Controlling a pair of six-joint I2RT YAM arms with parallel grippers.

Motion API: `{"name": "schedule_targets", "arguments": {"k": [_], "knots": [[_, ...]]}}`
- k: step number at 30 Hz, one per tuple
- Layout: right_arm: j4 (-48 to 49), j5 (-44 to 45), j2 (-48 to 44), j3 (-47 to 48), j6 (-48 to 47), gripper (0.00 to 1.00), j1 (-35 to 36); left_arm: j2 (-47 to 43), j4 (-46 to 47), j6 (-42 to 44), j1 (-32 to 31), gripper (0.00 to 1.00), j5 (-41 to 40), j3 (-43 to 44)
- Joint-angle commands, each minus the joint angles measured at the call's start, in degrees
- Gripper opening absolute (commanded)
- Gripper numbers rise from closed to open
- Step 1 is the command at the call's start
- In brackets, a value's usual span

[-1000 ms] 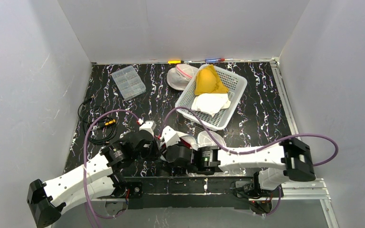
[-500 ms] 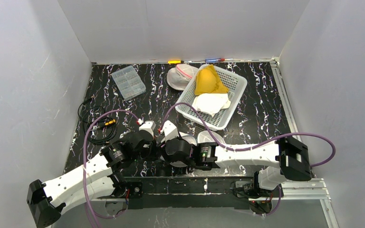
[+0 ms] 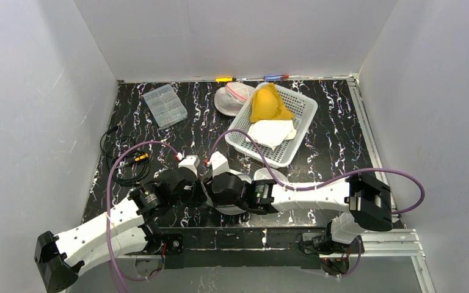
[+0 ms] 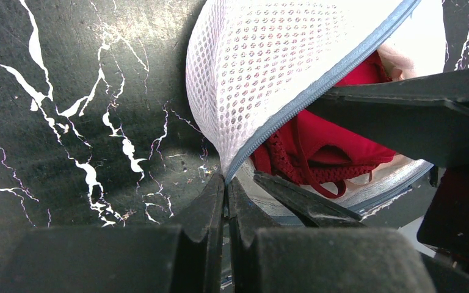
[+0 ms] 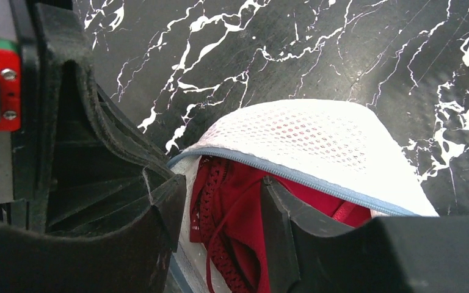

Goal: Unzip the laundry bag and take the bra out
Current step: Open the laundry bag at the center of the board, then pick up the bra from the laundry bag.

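The unzipping looks done: the laundry bag (image 4: 262, 67), lying by the middle of the bench's (image 3: 336, 152) near edge, gapes along its grey zip (image 4: 317, 91), and the red bra (image 4: 336, 143) shows in the mouth. Getting the bra out is what remains, since it lies wholly inside the bag. The left tool (image 4: 226, 183) is clenched on the bag's edge right at the end of the zip, holding that corner up. The right tool (image 5: 220, 195) reaches into the opening with its fingers parted, one on either side of a fold of the bra and its strap. It touches the cloth but, by my reading, has not clamped it.
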Motion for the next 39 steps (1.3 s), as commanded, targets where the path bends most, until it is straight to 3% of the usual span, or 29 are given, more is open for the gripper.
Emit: {"name": "schedule_targets", "arguments": {"k": [1, 5, 19, 39], "knots": [[3.2, -1.21, 1.28, -0.34, 1.12, 0.56, -0.32, -1.11, -1.32, -0.03, -0.32, 0.0, -0.63, -0.39], [2.24, -1.34, 2.55, 0.03, 1.53, 0.53, -0.31, -1.03, -1.29, -0.37, -0.31, 0.0, -0.63, -0.48], [1.0, 2.12, -3.02, -4.47, 4.41, 0.01, -0.42, -0.41, -2.6, -0.22, -0.26, 0.0, -1.96, -0.22], [1.22, 0.31, -15.6, -13.29, 9.05, 0.01, -2.73, 0.87, -2.43, -0.46, -0.25, 0.0, -3.23, -0.04]]}}
